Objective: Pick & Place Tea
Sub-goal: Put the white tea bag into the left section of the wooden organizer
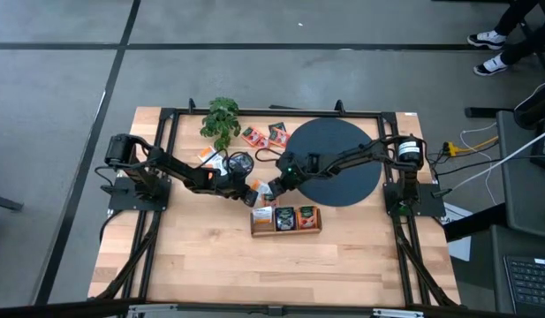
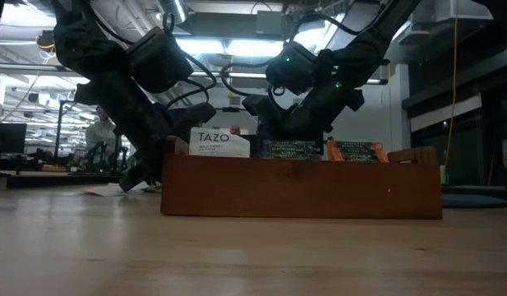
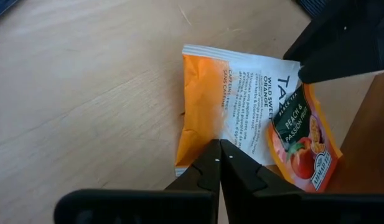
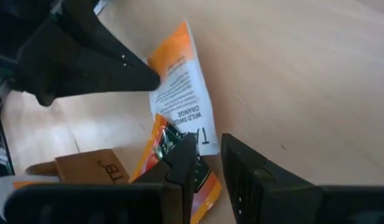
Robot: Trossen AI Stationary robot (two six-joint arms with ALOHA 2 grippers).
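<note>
The left gripper (image 3: 220, 163) is pinching shut on the white packet's (image 3: 238, 102) edge while the right gripper (image 4: 207, 163), partly open, is straddling the peach packet (image 4: 179, 165) overlapping it, just beyond the tray (image 1: 286, 230); lifting slowly should part them.

Wooden tray (image 1: 286, 230) (low-walled) blocks near side; far side open.
</note>
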